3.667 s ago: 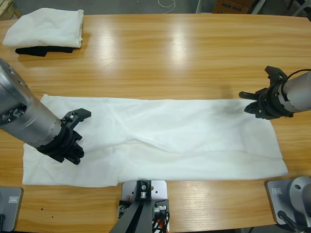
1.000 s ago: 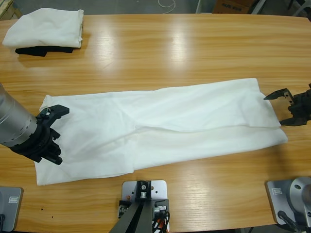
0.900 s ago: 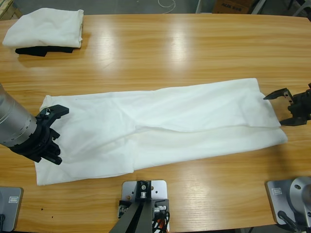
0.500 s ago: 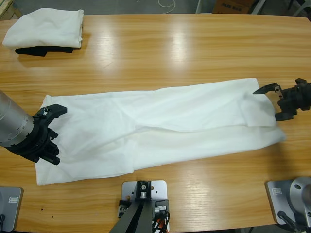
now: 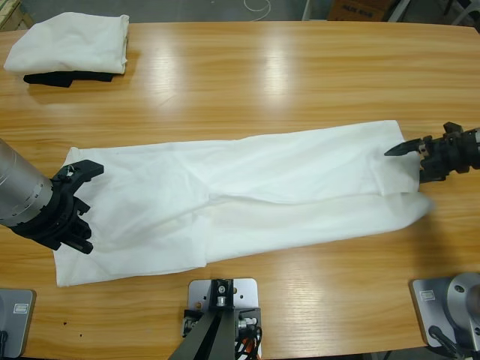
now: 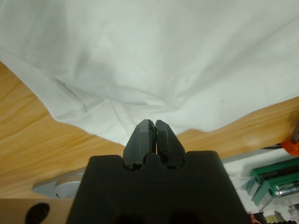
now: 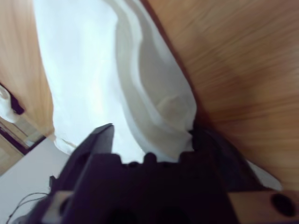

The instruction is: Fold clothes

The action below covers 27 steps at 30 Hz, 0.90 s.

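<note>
On the tabletop (image 5: pixel 262 67), a white T-shirt (image 5: pixel 240 195) is straddled by the right end effector (image 5: pixel 411 156), spread wide; the left end effector (image 6: pixel 149 133) is closed, empty.

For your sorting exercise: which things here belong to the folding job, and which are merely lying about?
In the job: spread shirt; left pincer, shut; right pincer, open around the shirt's end.
Lying about: folded white cloth; black cloth under it.
</note>
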Each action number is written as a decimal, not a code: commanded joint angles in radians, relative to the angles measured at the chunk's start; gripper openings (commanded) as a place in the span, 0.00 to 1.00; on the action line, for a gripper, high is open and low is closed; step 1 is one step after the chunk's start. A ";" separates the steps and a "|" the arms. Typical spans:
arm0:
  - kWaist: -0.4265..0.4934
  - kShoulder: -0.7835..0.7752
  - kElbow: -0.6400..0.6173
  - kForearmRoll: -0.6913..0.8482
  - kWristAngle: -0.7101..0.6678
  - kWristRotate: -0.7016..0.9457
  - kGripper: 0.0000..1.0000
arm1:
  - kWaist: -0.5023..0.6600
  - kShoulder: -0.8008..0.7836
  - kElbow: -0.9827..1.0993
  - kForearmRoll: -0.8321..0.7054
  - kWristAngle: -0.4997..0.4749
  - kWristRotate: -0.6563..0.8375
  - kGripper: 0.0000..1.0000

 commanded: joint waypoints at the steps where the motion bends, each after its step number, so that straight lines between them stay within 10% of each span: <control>1: 0.013 -0.019 -0.003 0.012 0.018 0.003 0.00 | 0.030 0.059 0.035 -0.027 0.023 -0.049 0.10; 10: 0.013 -0.018 -0.004 0.012 0.019 0.003 0.00 | 0.031 -0.026 0.047 -0.067 0.002 -0.078 0.00; 27: 0.013 -0.020 -0.008 0.010 0.022 0.004 0.00 | 0.074 -0.275 -0.183 0.279 -0.735 -0.079 0.00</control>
